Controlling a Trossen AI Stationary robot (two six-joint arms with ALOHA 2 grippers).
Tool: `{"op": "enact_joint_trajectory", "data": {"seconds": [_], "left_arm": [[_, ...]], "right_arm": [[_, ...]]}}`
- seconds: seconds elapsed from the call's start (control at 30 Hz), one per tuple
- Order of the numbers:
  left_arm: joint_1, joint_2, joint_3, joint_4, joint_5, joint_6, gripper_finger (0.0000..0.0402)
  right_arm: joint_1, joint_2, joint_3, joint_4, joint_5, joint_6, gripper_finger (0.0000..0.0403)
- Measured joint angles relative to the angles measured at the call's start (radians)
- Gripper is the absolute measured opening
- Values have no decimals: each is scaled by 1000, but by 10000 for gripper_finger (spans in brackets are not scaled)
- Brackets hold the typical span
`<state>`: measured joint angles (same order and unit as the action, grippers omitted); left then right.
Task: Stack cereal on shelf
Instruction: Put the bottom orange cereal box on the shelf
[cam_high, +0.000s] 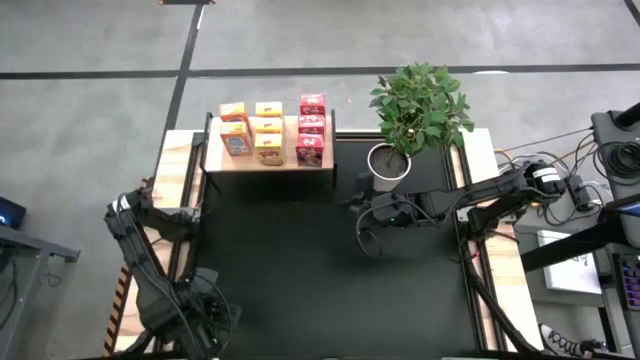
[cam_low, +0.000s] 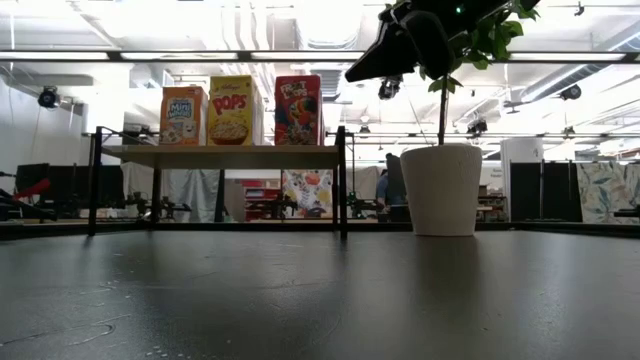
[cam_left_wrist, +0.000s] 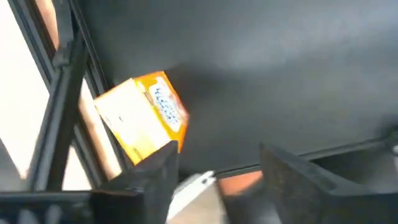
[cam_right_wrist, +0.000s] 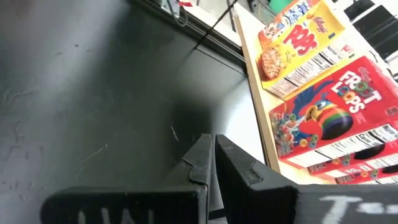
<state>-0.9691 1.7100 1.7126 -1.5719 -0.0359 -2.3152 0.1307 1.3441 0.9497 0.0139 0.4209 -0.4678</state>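
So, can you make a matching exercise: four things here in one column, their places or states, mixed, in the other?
1 red cereal boxes
2 plant pot
3 left gripper
4 right gripper

a shut
b on the black table, beside the shelf
c open
d on the shelf end nearest the plant pot

Pairs: 1-d, 2-b, 3-c, 4-a

**Four viewpoints on one surface**

The whole surface (cam_high: 330, 250) is seen from straight overhead. It is crossed at top level by the low view, facing the shelf (cam_low: 220, 155) and plant pot (cam_low: 441, 188), both shared with the overhead view. Close wrist views are aimed down at the surface; the shelf's cereal boxes (cam_right_wrist: 323, 93) are shared by the right one.
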Motion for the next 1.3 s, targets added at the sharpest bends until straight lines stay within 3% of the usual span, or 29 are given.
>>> {"op": "enact_joint_trajectory", "data": {"seconds": [0.1, 0.37, 0.57, 0.8, 0.97, 1.3], "left_arm": [[-15, 16, -22, 0, 58, 53, 243], [-91, 19, -117, 1, 157, -76, 304], [-90, 24, -197, 8, 150, -76, 306], [-90, 24, -209, 17, 148, -76, 306], [-91, 23, -244, 52, 98, -70, 296], [-95, 21, -316, 80, 123, -68, 276]], "right_arm": [[0, 0, 0, 3, -27, -13, 12], [0, 0, 0, 14, -40, -22, 12], [0, 0, 0, 14, -40, -21, 12], [0, 0, 0, 14, -40, -21, 12], [0, 0, 0, 14, -40, -21, 12], [0, 0, 0, 13, -40, -22, 12]]}}
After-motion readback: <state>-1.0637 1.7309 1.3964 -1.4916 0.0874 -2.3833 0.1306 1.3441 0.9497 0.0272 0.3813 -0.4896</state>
